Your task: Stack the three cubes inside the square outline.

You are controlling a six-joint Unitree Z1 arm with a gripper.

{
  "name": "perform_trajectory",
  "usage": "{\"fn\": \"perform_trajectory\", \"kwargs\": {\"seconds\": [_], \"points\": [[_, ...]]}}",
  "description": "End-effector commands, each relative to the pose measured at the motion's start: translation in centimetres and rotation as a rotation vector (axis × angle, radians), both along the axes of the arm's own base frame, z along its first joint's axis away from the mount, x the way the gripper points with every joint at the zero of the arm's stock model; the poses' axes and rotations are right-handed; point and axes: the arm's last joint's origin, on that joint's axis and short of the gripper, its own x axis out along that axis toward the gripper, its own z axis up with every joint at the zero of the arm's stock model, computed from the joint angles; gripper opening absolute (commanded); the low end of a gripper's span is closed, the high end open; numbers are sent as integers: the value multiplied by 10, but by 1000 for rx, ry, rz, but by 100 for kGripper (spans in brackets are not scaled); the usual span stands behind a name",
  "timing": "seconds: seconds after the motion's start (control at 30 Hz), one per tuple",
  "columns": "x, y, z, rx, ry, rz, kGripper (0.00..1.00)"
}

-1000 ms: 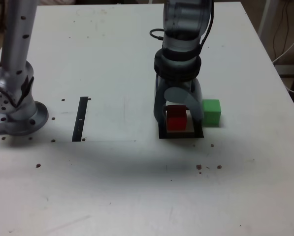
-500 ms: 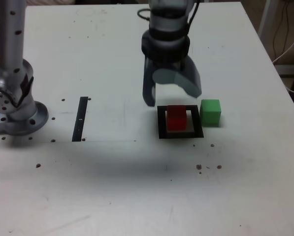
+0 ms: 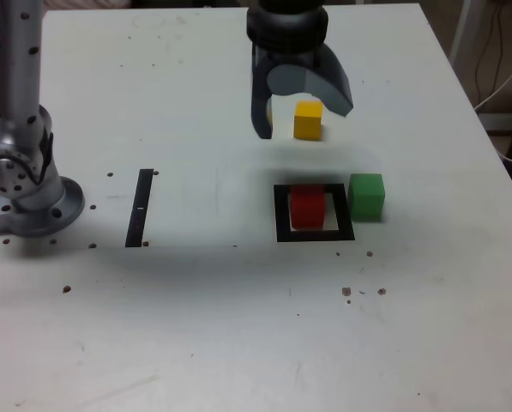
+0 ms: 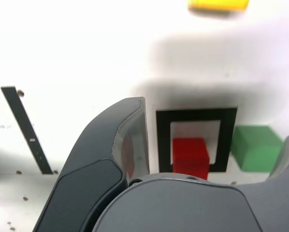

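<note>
The red cube (image 3: 306, 208) (image 4: 189, 154) stands alone inside the square outline (image 3: 315, 233) (image 4: 196, 116). Just off the outline, on the exterior view's right, sits the green cube (image 3: 367, 196) (image 4: 256, 147). Farther back on the table lies the yellow cube (image 3: 308, 119) (image 4: 218, 5). My gripper (image 3: 303, 116) hangs open and empty above the table, behind the outline and close to the yellow cube; its fingers (image 4: 119, 145) are spread wide apart.
A thin black strip (image 3: 140, 207) (image 4: 27, 129) lies on the exterior view's left of the outline. The arm's metal base (image 3: 24, 184) stands at the table's left edge. Small dark specks dot the white table (image 3: 238, 326).
The gripper let go of the red cube inside the outline, opened wide, and rose back away from it. The yellow cube, hidden behind the arm before, now shows.
</note>
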Motion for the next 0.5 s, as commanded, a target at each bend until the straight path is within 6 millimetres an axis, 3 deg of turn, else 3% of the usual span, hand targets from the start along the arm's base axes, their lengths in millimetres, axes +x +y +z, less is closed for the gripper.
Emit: {"fn": "perform_trajectory", "kwargs": {"seconds": [0.0, 0.47], "points": [[5, 13, -2, 1, 0, 5, 99], [17, 74, -30, -5, 48, 47, 100]]}}
